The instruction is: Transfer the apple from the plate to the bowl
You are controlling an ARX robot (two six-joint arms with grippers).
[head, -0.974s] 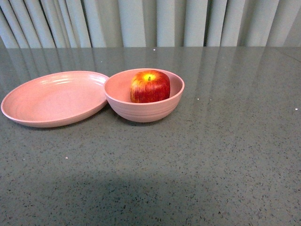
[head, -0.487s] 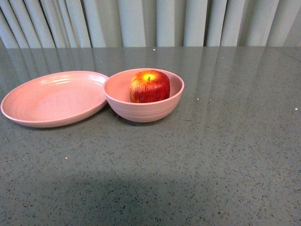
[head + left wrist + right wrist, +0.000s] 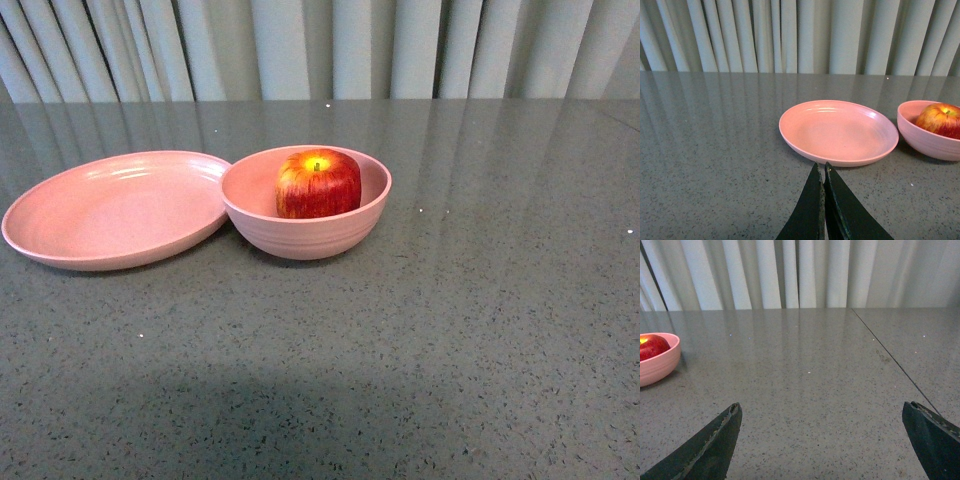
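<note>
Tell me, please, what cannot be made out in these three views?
- Apple: its underside is hidden by the bowl wall in every view.
- Bowl: cut off by the frame edge in both wrist views.
- Left gripper and right gripper: only the fingertips show in the wrist views; the front view shows neither arm.
- Plate: absent from the right wrist view.

Front view shows the bowl (image 3: 306, 215) — both low wrist views share it.

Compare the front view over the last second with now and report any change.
Nothing has visibly changed. The apple sits in the bowl exactly as before, the plate beside it is bare, and neither arm enters the front view.
</note>
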